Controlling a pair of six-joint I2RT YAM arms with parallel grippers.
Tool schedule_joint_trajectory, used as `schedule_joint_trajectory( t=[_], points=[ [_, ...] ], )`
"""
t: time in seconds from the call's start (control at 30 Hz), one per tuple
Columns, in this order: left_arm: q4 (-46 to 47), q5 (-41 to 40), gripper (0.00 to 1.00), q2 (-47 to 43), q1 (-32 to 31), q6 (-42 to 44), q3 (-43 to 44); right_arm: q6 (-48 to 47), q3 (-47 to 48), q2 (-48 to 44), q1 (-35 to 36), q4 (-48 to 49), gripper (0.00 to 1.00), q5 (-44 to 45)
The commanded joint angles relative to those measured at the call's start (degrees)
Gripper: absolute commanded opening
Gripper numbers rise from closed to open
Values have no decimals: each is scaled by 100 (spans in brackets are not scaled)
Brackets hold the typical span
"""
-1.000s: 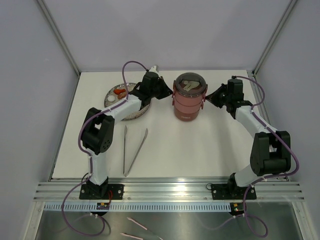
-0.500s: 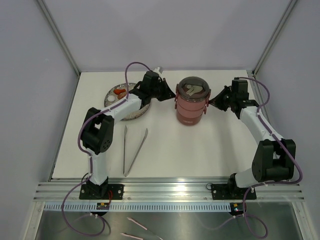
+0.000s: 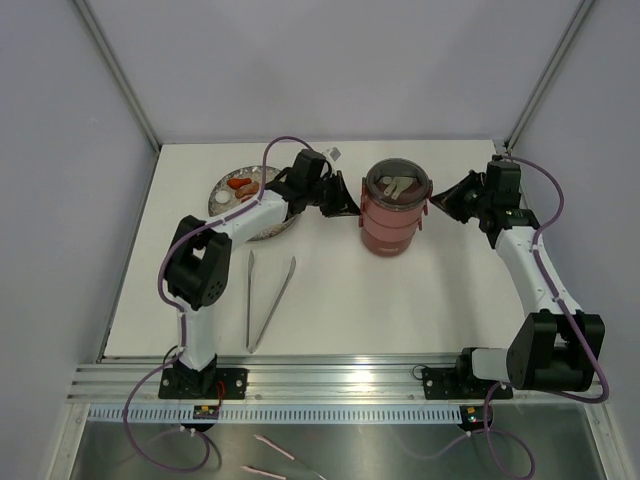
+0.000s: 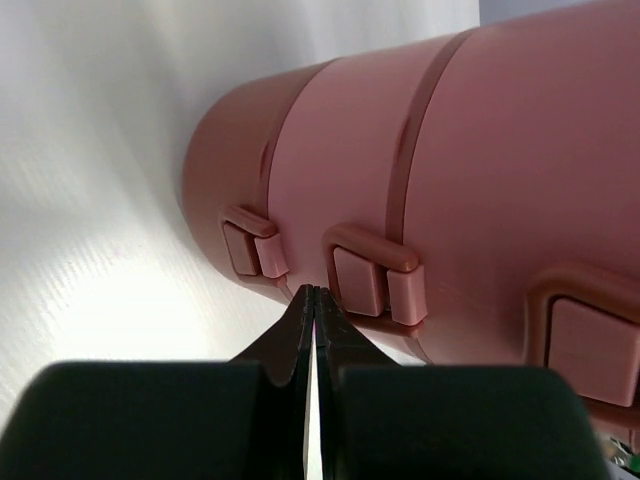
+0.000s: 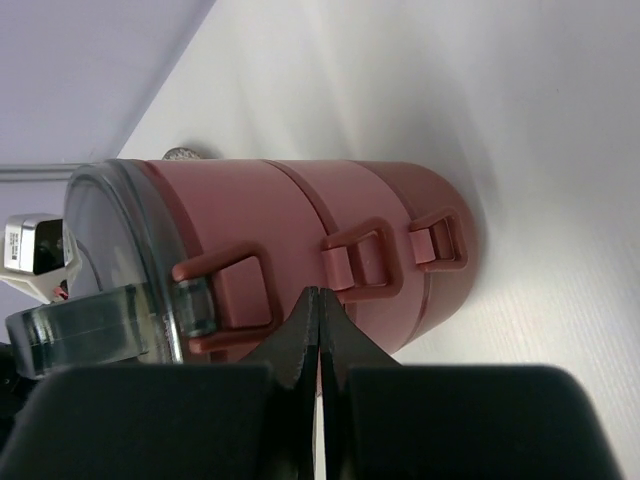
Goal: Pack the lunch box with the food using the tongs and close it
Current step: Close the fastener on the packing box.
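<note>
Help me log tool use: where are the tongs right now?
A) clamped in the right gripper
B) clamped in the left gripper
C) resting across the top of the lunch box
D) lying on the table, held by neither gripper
D: the tongs lie flat on the table beside the left arm, while the left gripper and right gripper, both shut, sit at the lunch box's sides.

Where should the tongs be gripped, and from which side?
Mid-length, from straight above, likely with the nearer left gripper. The tongs lie flat on the table, joined end toward the arm bases, tips spread apart; fingers straddling both thin arms there could squeeze them.
</note>
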Motion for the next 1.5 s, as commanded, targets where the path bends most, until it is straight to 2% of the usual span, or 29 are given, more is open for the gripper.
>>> schedule_joint_trajectory(
  t=[0.0,0.3,0.57,0.77,0.87,1.03,1.17,1.33,1.47],
  points=[
    [307,496,0,-9,-109,-6,144,125,15,-161,-37,139,0,-52],
    [281,496,0,-9,-91,-6,162,-51,33,-179,-72,-125,0,237],
    [290,478,0,-88,-21,20,91,-367,296,49,-757,-450,0,308],
    [290,504,0,-80,6,11,118,-535,507,462,-784,-363,0,256],
    [281,496,0,-62,6,11,162,-552,586,726,-662,-284,0,-17],
    [281,513,0,17,6,-24,223,-605,736,1008,337,-231,0,-43],
    [272,539,0,70,6,-50,258,-745,797,1025,754,-204,0,-420],
    [272,583,0,105,-3,-50,320,-904,701,745,553,-573,0,97],
    [219,575,0,79,-3,-6,329,-763,552,499,-368,-626,0,351]
  ],
)
